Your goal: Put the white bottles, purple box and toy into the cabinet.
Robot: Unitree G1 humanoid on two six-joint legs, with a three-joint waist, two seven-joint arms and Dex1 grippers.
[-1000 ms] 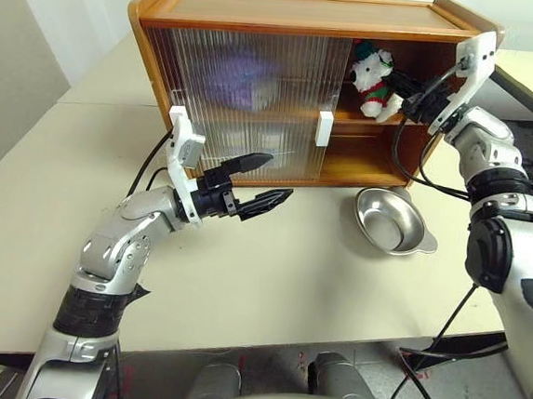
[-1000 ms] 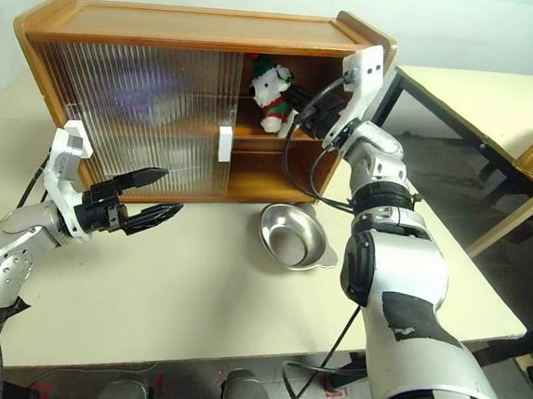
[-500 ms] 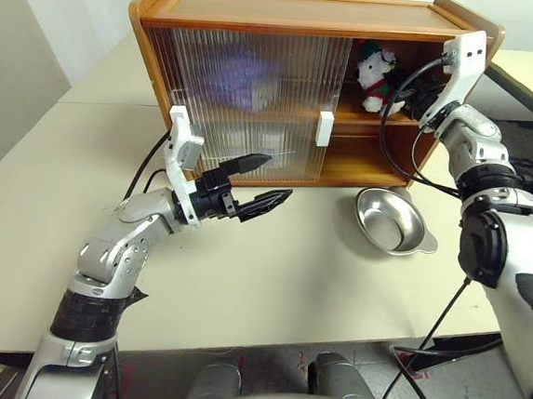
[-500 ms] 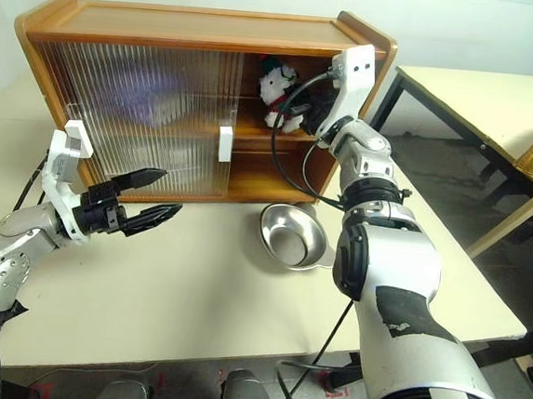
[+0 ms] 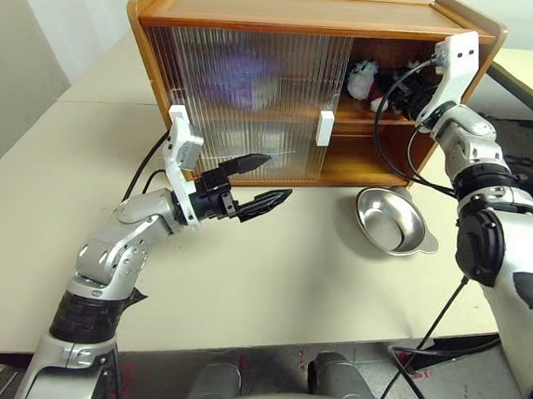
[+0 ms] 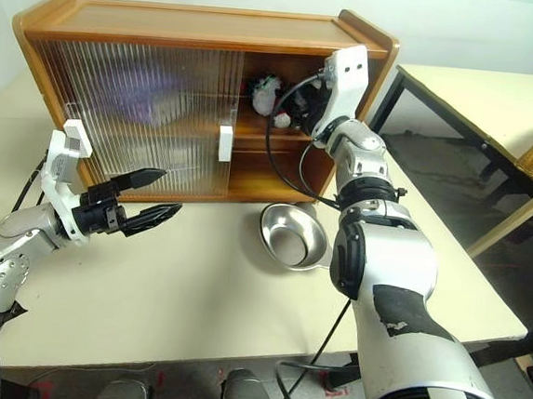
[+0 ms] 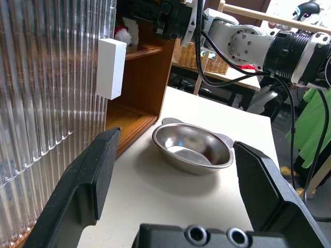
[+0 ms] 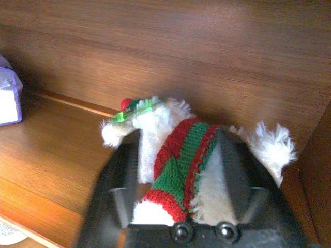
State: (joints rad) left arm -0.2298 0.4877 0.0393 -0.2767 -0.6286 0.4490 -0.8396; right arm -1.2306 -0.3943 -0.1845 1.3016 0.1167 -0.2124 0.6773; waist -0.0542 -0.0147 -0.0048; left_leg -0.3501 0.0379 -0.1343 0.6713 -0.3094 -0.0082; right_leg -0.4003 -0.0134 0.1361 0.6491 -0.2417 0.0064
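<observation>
Orange-brown wood frames the cabinet (image 5: 310,17), where we are reaching our right gripper (image 8: 178,170) into the open end of the upper shelf, its fingers (image 8: 123,178) standing apart on either side of the toy (image 8: 181,150) rather than pinching it. We are holding our left gripper (image 5: 263,185) spread wide and empty above the table (image 5: 287,285), near the ribbed door. The purple box (image 5: 240,71) is showing as a blur behind that door, and a metal bowl (image 5: 395,222) is sitting below the opening. We judge the toy could catch on a finger and drag off the shelf. It is lying on its side, fluffy white with red and green knit.
</observation>
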